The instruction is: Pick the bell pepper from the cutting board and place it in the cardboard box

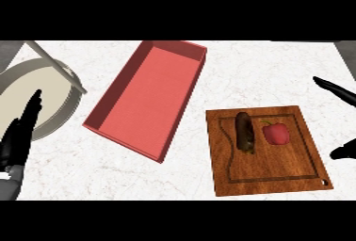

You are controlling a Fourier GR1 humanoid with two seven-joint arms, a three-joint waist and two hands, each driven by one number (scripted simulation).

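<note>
My right hand [342, 117] is at the right edge of the head view, spread wide and holding nothing. One long finger [335, 88] extends up and to the left from the edge; lower down, the thumb [343, 151] pokes in from the same edge. Neither touches anything. The fingers are straight, not curled.

Just to the left of this hand lies the wooden cutting board [278, 169], with a routed groove around its face. The thumb tip is just beside the board's right edge, apart from it. The red bell pepper [276, 133] rests on the upper part of the board, inside the groove, between finger and thumb in height but to their left. A dark, elongated object [244, 132] stands immediately left of the pepper, on the side away from my right hand; I cannot identify it. Nothing lies between the hand and the pepper.

Further left, beyond the board, sits the box [111, 101]: a long, shallow, reddish tray set at a diagonal, open on top, nothing inside. It is apart from the board.

My left hand [20, 136] shows at the lower left edge, fingers straight and pointing up, unloaded. Its fingertips overlap a pale round plate [49, 94], which a light bar [59, 66] crosses.
</note>
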